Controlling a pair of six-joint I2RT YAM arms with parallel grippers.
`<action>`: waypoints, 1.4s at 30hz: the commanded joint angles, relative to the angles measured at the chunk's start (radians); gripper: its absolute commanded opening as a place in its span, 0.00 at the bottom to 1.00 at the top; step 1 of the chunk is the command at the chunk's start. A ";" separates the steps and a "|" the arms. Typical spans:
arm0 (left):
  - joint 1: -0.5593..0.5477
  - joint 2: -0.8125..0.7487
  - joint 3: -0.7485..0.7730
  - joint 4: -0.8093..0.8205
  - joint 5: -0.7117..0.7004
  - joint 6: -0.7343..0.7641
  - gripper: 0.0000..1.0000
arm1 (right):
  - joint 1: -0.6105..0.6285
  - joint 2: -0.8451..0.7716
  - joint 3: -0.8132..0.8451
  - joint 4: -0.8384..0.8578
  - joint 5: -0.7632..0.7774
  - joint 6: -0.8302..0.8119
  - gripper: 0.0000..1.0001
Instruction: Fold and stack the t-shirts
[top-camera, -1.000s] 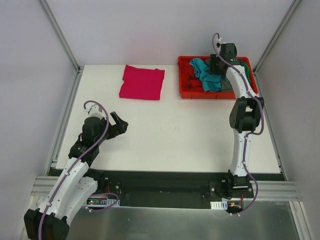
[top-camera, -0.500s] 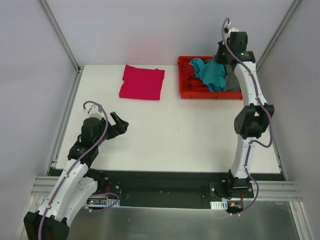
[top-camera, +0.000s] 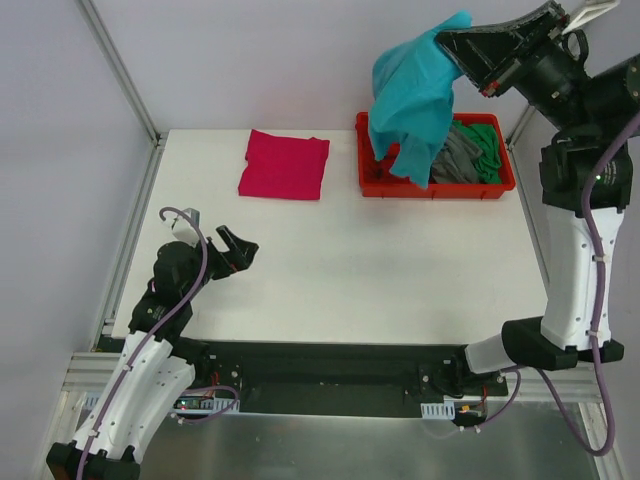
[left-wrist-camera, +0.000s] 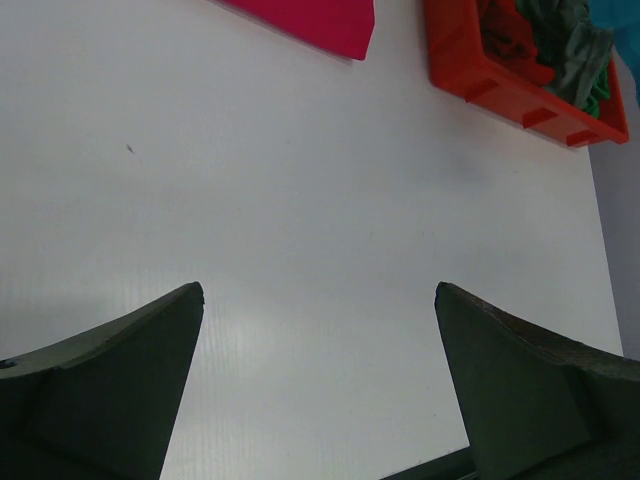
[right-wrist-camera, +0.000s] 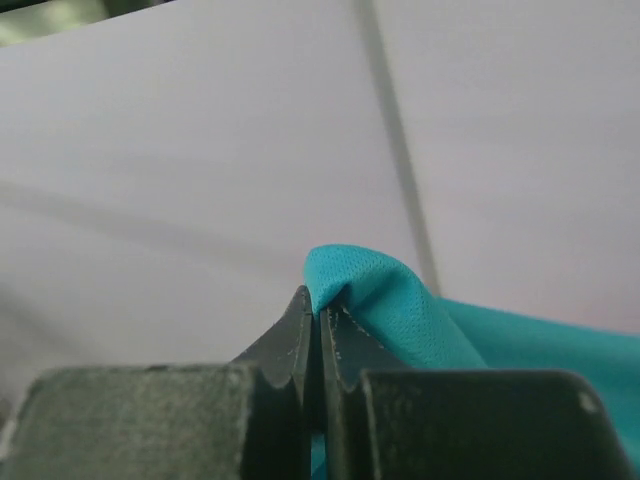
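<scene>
Left gripper (top-camera: 238, 245) hovered low over the white table (top-camera: 380, 270) at about 8 o'clock. Its jaws were spread wide with nothing between them, and the wrist view showed only bare tabletop between the two fingers (left-wrist-camera: 150, 360). It pointed toward 2 o'clock.

Magenta t-shirt (top-camera: 285, 165) lay folded flat as a neat rectangle at about 11 o'clock, well apart from both grippers and just left of the red tray (top-camera: 440, 190).

The tray sat at 1 o'clock by the far edge. Inside were a red t-shirt (left-wrist-camera: 505, 35) at the left end, a grey t-shirt (top-camera: 458, 158) bunched in the middle and a green t-shirt (top-camera: 488, 140) on the right, all crumpled.

Teal t-shirt (top-camera: 415, 90) hung in the air above the tray's left half, draped down in loose folds. In the top view its lowest corner overlapped the tray. Could not tell if it touched the pile.

Right gripper (top-camera: 452, 42) was high up at 1 o'clock, pointing toward 9 o'clock. Its jaws were pinched tight on a small fold of the teal t-shirt's top edge, and the wrist view showed the cloth peaking out between the fingertips (right-wrist-camera: 300, 320).
</scene>
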 joint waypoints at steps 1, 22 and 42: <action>-0.006 -0.002 0.009 0.027 0.041 -0.029 0.99 | 0.104 0.031 0.066 0.132 -0.191 0.214 0.00; -0.006 0.027 0.042 -0.081 -0.070 -0.039 0.99 | 0.120 -0.419 -1.003 0.068 0.325 -0.049 0.01; -0.013 0.321 0.063 -0.013 0.228 -0.025 0.99 | -0.190 -0.237 -1.330 -0.201 0.965 -0.213 0.12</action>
